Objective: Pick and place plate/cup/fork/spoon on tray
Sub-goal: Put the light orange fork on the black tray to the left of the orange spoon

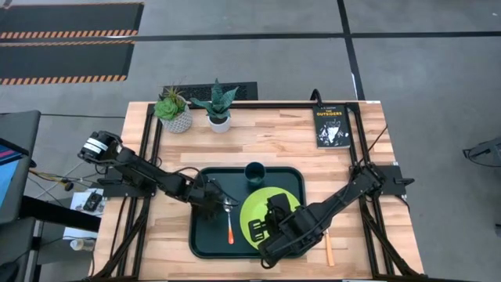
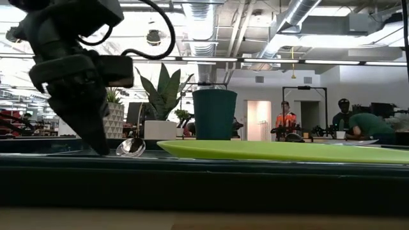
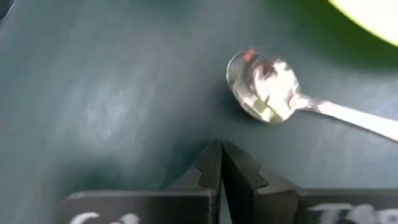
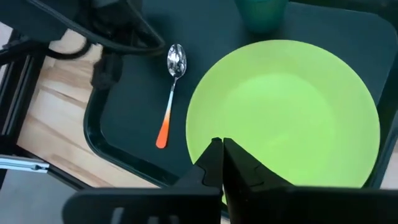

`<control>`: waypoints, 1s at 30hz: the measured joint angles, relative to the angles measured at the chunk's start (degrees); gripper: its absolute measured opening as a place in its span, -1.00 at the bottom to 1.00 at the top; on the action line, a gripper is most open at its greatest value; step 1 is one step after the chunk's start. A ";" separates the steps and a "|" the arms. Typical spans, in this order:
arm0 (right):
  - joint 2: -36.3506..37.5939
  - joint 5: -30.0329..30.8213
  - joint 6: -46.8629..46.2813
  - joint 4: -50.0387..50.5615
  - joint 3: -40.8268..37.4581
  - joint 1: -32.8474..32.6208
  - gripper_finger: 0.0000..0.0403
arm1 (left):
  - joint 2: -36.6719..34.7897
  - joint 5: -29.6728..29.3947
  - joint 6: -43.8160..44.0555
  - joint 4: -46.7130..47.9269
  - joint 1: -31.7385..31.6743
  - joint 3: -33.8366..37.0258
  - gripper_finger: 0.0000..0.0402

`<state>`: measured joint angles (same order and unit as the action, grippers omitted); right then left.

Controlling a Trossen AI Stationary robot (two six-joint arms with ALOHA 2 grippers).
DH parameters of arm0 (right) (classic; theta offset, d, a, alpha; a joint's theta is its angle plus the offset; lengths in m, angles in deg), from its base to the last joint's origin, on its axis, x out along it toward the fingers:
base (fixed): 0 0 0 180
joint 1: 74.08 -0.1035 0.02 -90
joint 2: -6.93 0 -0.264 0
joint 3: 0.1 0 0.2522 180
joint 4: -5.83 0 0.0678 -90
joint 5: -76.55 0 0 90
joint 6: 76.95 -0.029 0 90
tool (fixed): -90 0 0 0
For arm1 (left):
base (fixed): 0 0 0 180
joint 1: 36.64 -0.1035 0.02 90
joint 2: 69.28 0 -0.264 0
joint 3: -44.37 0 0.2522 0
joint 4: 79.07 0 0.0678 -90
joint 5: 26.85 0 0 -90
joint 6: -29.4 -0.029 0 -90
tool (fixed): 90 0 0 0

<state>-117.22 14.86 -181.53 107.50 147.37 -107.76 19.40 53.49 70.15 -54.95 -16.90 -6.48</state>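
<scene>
Lime-green and flat, the plate is lying in the right half of the dark tray, with the teal cup standing upright just behind it near the tray's far rim. The spoon is lying on the tray floor just left of the plate, bowl toward the far side, red-orange handle toward the near rim. Only the high view is showing the fork, which is resting on the bare wood of the desk outside the tray's right edge.

The left tool is sitting low over the tray just left of the spoon's bowl; its wrist view is showing the fingers pressed together with nothing between them, the silver bowl lying just beyond the tips. The low view is adding that this tool is reaching down to the tray floor beside the bowl. The right tool is hovering over the plate's near edge, and its wrist view is showing those fingers together and empty as well.

Two potted plants and a black book are occupying the far side of the wooden desk. Beyond it, the low view is looking into a bright workshop with ceiling ducts and several people standing far off.
</scene>
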 joint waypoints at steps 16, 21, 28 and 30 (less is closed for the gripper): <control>-0.04 -26.45 -8.62 2.07 -11.91 -1.29 -0.26 | -28.96 -2.90 5.66 8.09 -0.37 0.14 -1.00; 0.04 -28.63 -15.69 1.25 -17.00 -2.96 0.03 | -36.95 -2.03 7.99 12.84 -0.62 0.13 -1.00; 1.67 -37.01 -14.27 -3.27 -26.93 -3.95 0.14 | -48.62 -3.81 10.66 19.75 -0.71 0.12 -1.00; 3.78 -38.35 -14.12 -4.14 -31.09 -3.95 0.13 | -50.64 -4.43 11.65 20.85 -0.71 0.13 -1.00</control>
<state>-113.45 -23.49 -195.65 103.36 116.28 -111.71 -31.23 49.07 81.80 -34.10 -17.61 -6.35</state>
